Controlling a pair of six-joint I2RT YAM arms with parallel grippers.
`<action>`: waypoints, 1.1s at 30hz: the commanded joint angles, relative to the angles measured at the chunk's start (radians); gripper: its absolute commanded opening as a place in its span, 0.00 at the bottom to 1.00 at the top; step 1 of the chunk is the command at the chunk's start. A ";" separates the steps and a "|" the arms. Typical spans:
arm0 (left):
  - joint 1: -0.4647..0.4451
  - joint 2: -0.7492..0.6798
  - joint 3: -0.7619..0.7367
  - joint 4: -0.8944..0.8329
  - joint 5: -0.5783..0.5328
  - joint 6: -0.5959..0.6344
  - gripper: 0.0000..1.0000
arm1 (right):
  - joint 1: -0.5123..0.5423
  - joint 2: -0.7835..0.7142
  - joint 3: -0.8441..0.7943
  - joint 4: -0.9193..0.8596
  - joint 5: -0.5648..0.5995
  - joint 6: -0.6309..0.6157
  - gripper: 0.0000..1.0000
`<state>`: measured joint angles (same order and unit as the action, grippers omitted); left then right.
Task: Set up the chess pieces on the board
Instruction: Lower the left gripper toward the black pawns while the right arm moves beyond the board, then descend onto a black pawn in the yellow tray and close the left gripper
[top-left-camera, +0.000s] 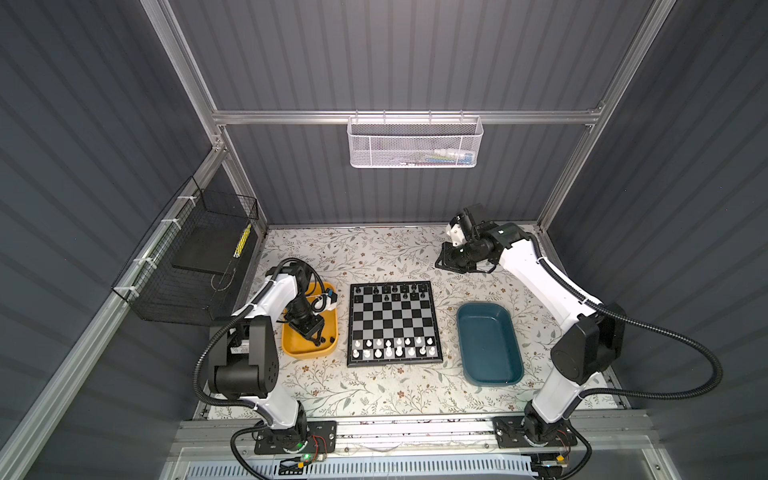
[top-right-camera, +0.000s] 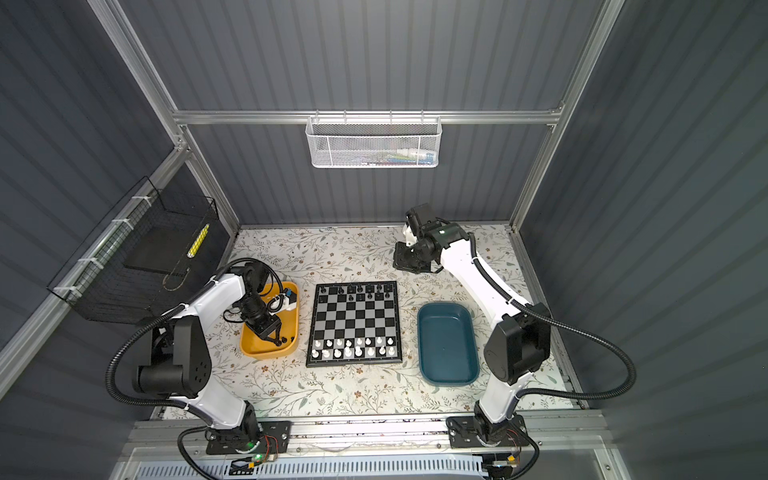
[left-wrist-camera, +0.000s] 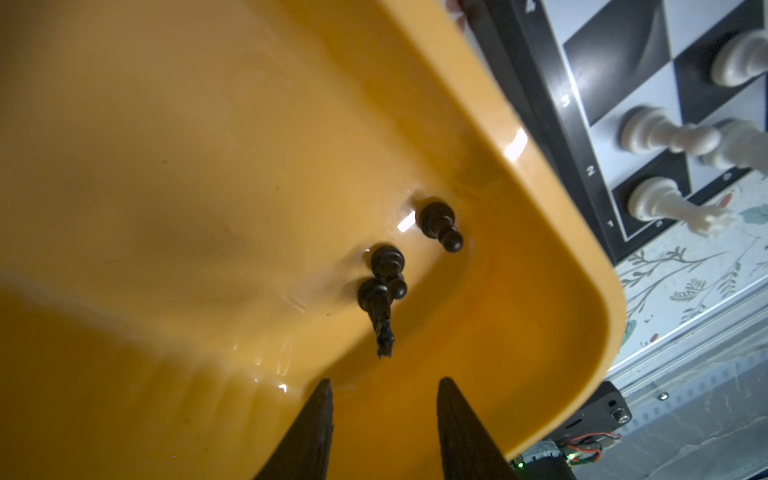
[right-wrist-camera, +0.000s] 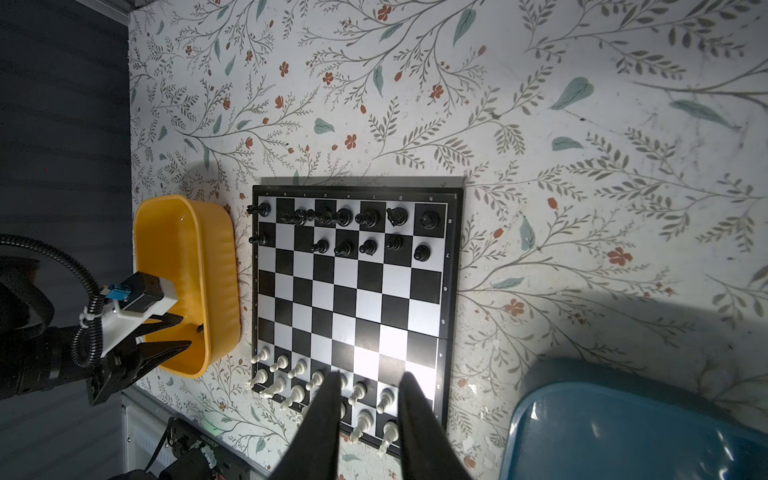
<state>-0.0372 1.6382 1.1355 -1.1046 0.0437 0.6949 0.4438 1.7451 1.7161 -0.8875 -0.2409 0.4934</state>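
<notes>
While the left gripper (top-left-camera: 325, 340) hangs in the yellow tray (top-left-camera: 305, 354) in both top views, the board (top-left-camera: 392, 322) lies just beside it, white chess pieces (top-left-camera: 388, 343) nearest the arms. From the left wrist, its jaws gape empty over three black pieces (left-wrist-camera: 436, 220). From the right wrist, the right gripper (right-wrist-camera: 370, 376) gapes empty, facing the board.

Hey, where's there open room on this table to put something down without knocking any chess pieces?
Free: the board's four middle rows, between the black pieces and the white pieces; the tablecloth behind the board and in front of it; the blue tray, which looks empty. Crowded: the yellow tray's near corner, with three stray pieces and the left hand.
</notes>
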 joint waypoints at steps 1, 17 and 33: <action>0.008 -0.017 -0.016 0.006 -0.001 -0.021 0.44 | -0.004 0.016 0.011 -0.019 -0.011 0.000 0.27; 0.009 0.024 -0.023 0.032 -0.006 -0.017 0.42 | -0.007 0.034 0.027 -0.017 -0.017 -0.008 0.27; 0.008 0.030 -0.067 0.069 -0.006 -0.029 0.40 | -0.010 0.044 0.030 -0.011 -0.023 -0.014 0.27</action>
<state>-0.0372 1.6608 1.0824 -1.0344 0.0334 0.6758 0.4389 1.7775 1.7191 -0.8879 -0.2520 0.4900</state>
